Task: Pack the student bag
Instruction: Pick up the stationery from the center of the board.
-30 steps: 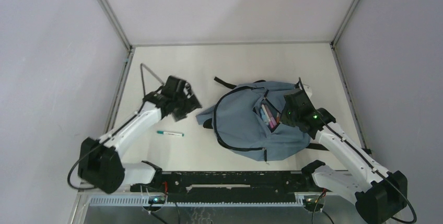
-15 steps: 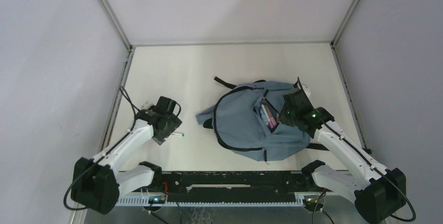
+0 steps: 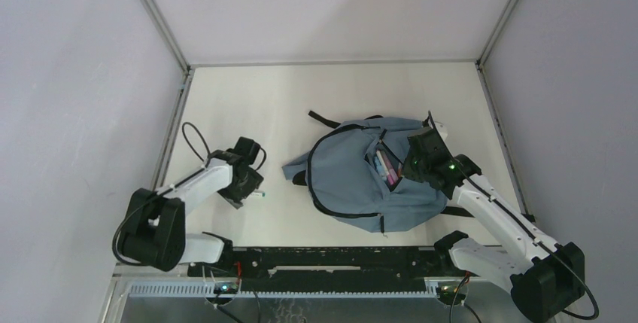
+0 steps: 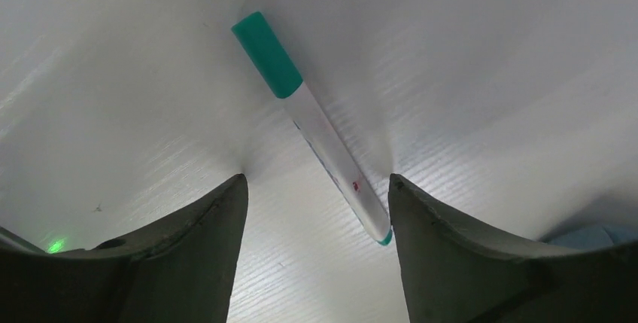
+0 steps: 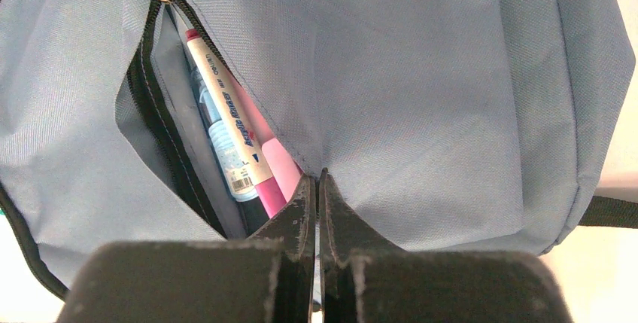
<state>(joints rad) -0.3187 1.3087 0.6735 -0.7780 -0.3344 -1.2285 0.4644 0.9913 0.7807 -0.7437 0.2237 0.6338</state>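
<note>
My left tool [image 4: 316, 187] hangs spread over a white marker pen with a green cap [image 4: 323, 150] lying on the pale desk [image 4: 489, 74] — one finger on each side of it. My right tool [image 5: 316, 187] is pressed together, pinching the edge of the open pocket of the soft dusty-blue fabric backpack [image 5: 421, 89]. The backpack lies on the desk right of centre — pink and blue pens [image 5: 226, 123] show inside the pocket.
</note>
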